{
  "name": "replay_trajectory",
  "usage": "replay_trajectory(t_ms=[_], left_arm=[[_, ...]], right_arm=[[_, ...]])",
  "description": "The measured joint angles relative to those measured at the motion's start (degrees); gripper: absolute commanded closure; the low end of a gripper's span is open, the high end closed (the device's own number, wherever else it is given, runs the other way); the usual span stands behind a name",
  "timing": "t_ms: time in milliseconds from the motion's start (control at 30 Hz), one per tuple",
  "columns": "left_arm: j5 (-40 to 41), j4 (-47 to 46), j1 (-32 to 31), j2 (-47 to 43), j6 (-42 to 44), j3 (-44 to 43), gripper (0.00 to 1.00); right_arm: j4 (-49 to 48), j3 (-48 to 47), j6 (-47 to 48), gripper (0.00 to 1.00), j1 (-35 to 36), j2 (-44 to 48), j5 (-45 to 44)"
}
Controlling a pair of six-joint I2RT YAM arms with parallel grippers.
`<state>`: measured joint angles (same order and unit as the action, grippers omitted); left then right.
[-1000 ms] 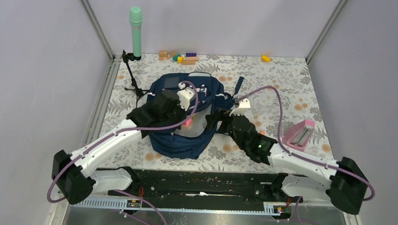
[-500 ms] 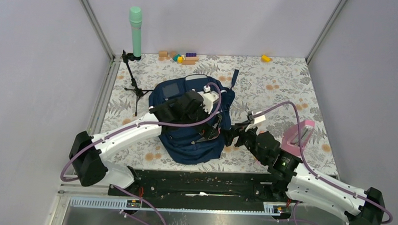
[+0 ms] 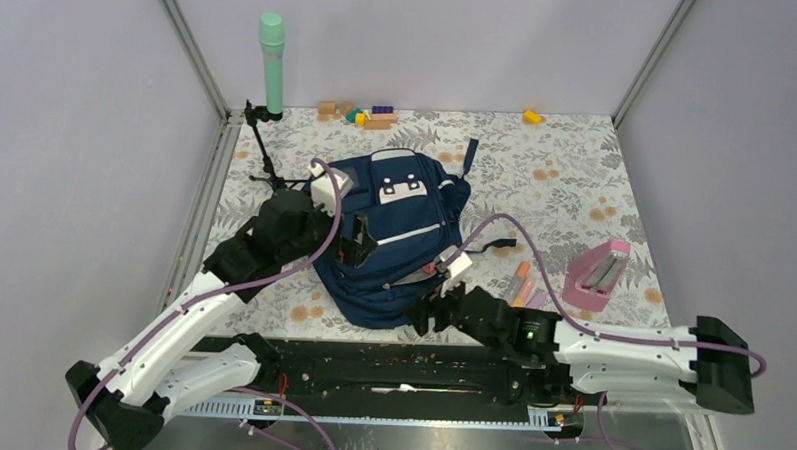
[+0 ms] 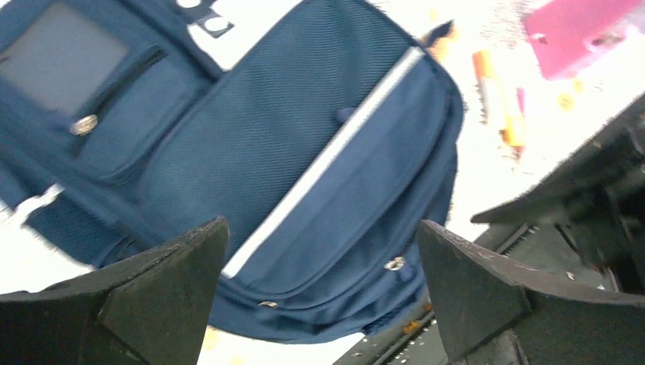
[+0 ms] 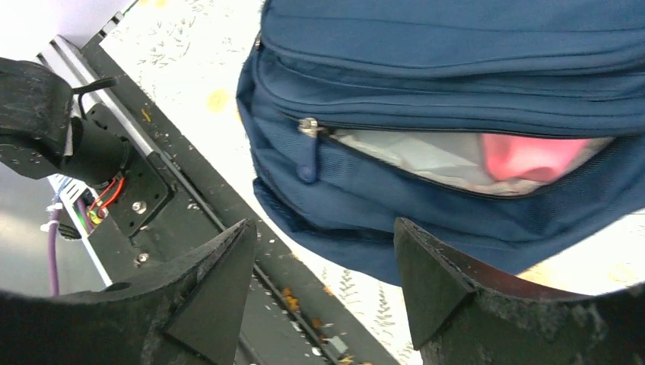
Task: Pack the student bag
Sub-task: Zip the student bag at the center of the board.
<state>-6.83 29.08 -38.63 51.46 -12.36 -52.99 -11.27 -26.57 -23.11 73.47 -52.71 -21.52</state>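
Two grippers, both empty. The right gripper [image 5: 323,283] sits low at the counter's near edge, jaws fairly wide. It faces the student bag [image 3: 399,230] at its part-open zip, probably lining up on the zip pull [image 5: 308,129]. A pink item [image 5: 525,156] shows inside. The left gripper [image 4: 319,281], jaws wide, hovers over the bag's left side. The bag lies front-up mid-counter. Markers [image 3: 521,282] and a pink case [image 3: 595,275] sit unpacked toward the right edge. Blocks [image 3: 363,114] line the far edge.

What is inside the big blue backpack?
Through the part-open zip of the navy-blue fabric backpack shows something smooth and pink beside a pale grey-white surface. The fabric covers everything deeper, so what the pink thing is cannot be told.
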Motion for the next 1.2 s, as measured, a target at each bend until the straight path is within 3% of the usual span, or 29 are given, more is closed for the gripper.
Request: replay_trajectory(t_ms=[233, 667, 867, 967, 1100, 1200], left_arm=[[4.2, 1.68, 5.07, -1.18, 2.6, 1.51, 0.01], [7.56, 1.68, 5.14, -2.12, 4.61, 3.96, 0.01], [7.78, 1.53, 5.14, -3.02, 4.96, 4.17, 0.01], [7.72, 1.18, 5.14, -3.15, 5.05, 4.66, 0.01], [6.95, 0.98, 5.14, -3.13, 5.4, 5.2, 0.01], [5.09, 0.81, 5.14, -2.84, 5.99, 5.64, 0.01]], right_arm=[[0.09, -9.53, -7.15, 0.3, 7.87, -15.52, -7.91], [13.84, -24.79, -14.1, 0.45, 8.11, -30.05, -18.6], [18.12, -25.83, -14.8, 0.54, 7.85, -33.18, -20.33], [18.91, -26.12, -15.17, 0.66, 6.78, -34.16, -20.44], [19.12, -26.14, -14.1, 0.96, 4.87, -34.51, -19.85], [18.29, -26.14, -12.59, 1.0, 3.89, -34.58, -18.86]])
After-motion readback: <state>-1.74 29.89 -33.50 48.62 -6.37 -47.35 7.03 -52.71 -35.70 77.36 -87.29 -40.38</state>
